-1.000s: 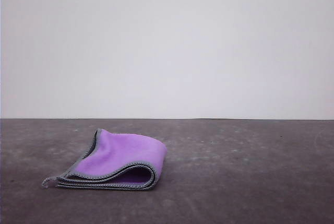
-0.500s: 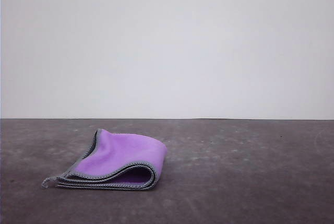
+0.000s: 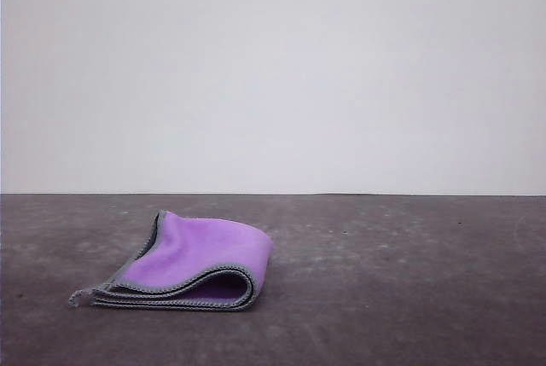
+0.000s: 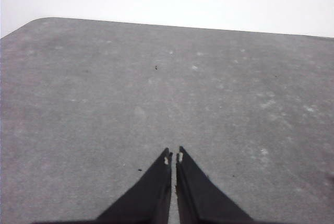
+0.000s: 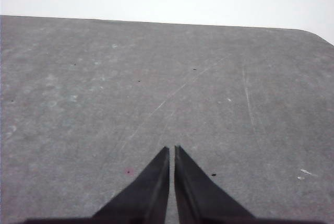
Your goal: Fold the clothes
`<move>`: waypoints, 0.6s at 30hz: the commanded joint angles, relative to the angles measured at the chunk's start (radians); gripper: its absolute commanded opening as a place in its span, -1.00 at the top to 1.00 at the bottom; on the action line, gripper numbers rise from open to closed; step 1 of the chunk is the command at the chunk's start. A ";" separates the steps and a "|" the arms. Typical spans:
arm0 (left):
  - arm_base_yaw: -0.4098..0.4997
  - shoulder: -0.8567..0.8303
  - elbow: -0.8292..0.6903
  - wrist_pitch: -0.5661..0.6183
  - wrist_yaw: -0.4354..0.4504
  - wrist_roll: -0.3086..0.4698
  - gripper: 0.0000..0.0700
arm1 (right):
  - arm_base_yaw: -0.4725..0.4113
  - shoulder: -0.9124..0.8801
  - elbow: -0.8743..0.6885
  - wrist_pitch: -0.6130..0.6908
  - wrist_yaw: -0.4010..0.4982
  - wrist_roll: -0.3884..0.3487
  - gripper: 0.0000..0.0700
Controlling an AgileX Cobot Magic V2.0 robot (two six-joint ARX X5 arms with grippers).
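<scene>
The cloth [image 3: 189, 262] lies folded, purple side out, on the table [image 3: 409, 281]. The left gripper [image 4: 174, 157] and right gripper [image 5: 171, 151] are closed, gripping nothing.

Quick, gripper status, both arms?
Left gripper: shut, holding nothing, over bare table.
Right gripper: shut, holding nothing.
Cloth lies folded on the table, untouched.
</scene>
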 commanded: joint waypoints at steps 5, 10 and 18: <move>-0.001 0.000 -0.021 0.016 0.001 -0.001 1.00 | 0.000 -0.001 -0.005 0.010 0.000 0.011 0.97; -0.001 -0.001 -0.021 0.016 0.001 -0.001 1.00 | 0.000 -0.001 -0.004 0.010 0.000 0.011 0.97; -0.001 0.000 -0.021 0.016 0.001 -0.001 1.00 | 0.000 -0.001 -0.004 0.010 0.000 0.011 0.97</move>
